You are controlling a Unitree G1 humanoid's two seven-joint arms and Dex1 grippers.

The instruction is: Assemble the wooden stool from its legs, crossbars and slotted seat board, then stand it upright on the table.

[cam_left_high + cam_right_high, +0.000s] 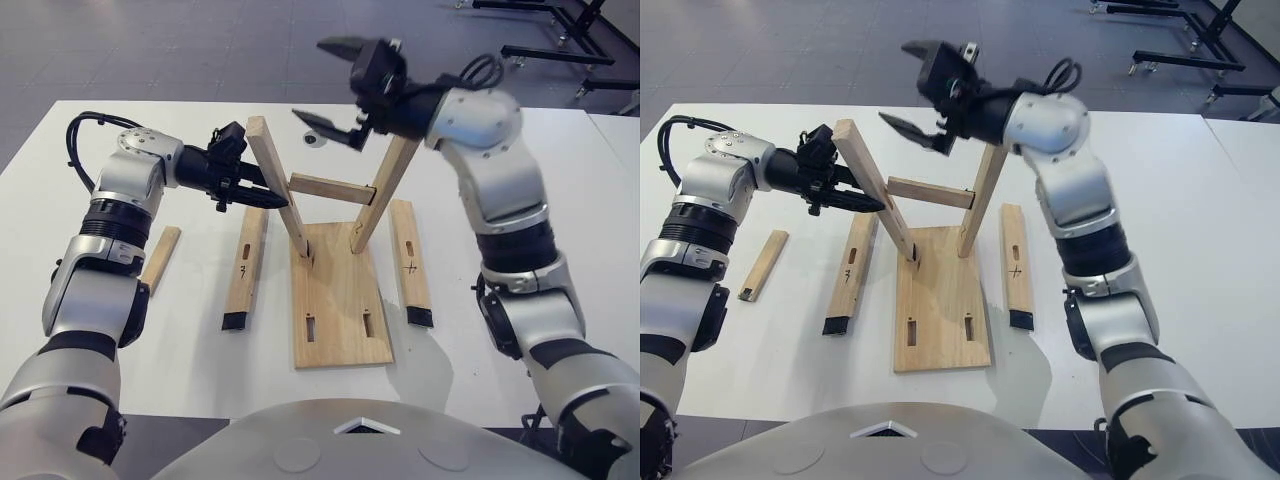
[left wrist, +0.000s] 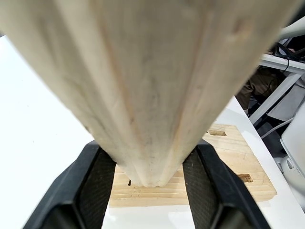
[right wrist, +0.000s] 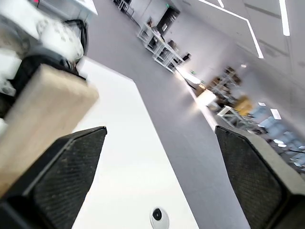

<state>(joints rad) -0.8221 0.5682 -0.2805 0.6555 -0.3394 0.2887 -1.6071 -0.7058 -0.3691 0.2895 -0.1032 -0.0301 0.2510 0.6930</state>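
Observation:
The slotted seat board (image 1: 340, 300) lies flat at the table's middle. Two legs stand tilted in its far slots, forming a V: the left leg (image 1: 272, 165) and the right leg (image 1: 385, 195). A crossbar (image 1: 330, 188) joins them. My left gripper (image 1: 268, 198) is shut on the left leg about halfway up; the leg (image 2: 143, 86) sits between its fingers (image 2: 95, 181). My right gripper (image 1: 328, 85) hangs open above and behind the leg tops, holding nothing; its fingers (image 3: 66, 176) are wide apart near a leg top (image 3: 38, 114).
One loose leg (image 1: 245, 265) lies left of the board and another (image 1: 410, 262) right of it. A short crossbar (image 1: 160, 258) lies farther left. A small round white object (image 1: 313, 138) sits on the table behind the legs. Metal frames (image 1: 560, 50) stand on the floor.

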